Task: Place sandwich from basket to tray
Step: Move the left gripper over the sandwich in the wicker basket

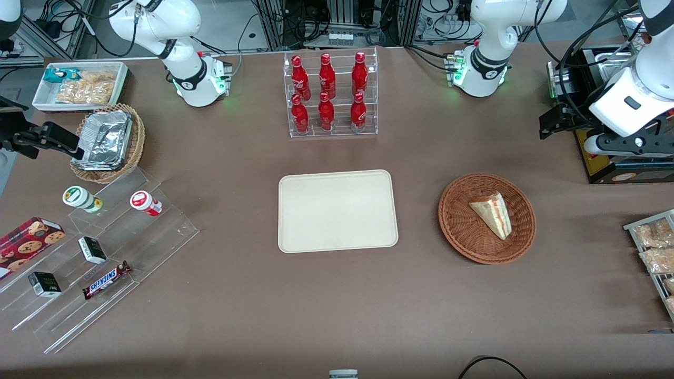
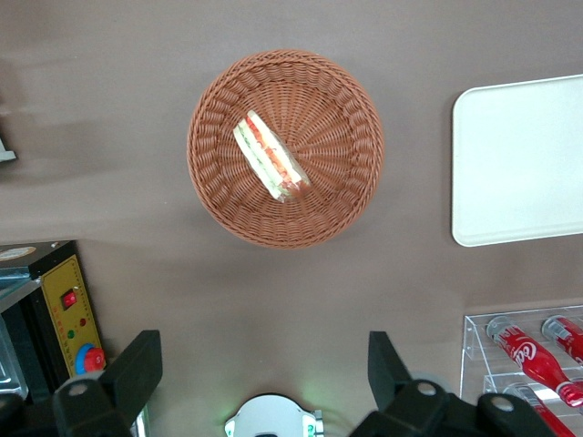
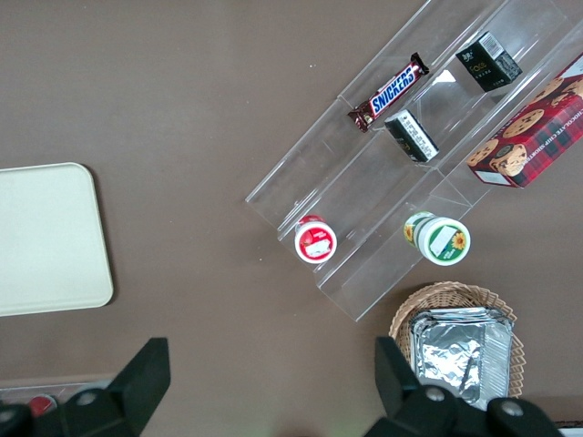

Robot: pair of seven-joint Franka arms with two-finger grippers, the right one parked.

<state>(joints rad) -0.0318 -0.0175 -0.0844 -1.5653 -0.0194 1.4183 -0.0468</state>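
The sandwich (image 1: 492,213) (image 2: 271,157), a pale wedge with red and green filling, lies in the round reddish-brown wicker basket (image 1: 458,237) (image 2: 337,118). The beige tray (image 1: 337,210) (image 2: 519,164) (image 3: 46,237) lies flat and bare beside the basket, toward the parked arm's end. My left gripper (image 1: 552,122) (image 2: 262,355) hangs open high above the table with nothing between its fingers. It is farther from the front camera than the basket and toward the working arm's end, well apart from the sandwich.
An acrylic rack of red bottles (image 1: 330,95) (image 2: 537,350) stands farther back than the tray. A black box with a yellow panel (image 1: 605,158) (image 2: 55,309) sits under the working arm. Snack bags on a wire rack (image 1: 653,252) lie nearer the front camera.
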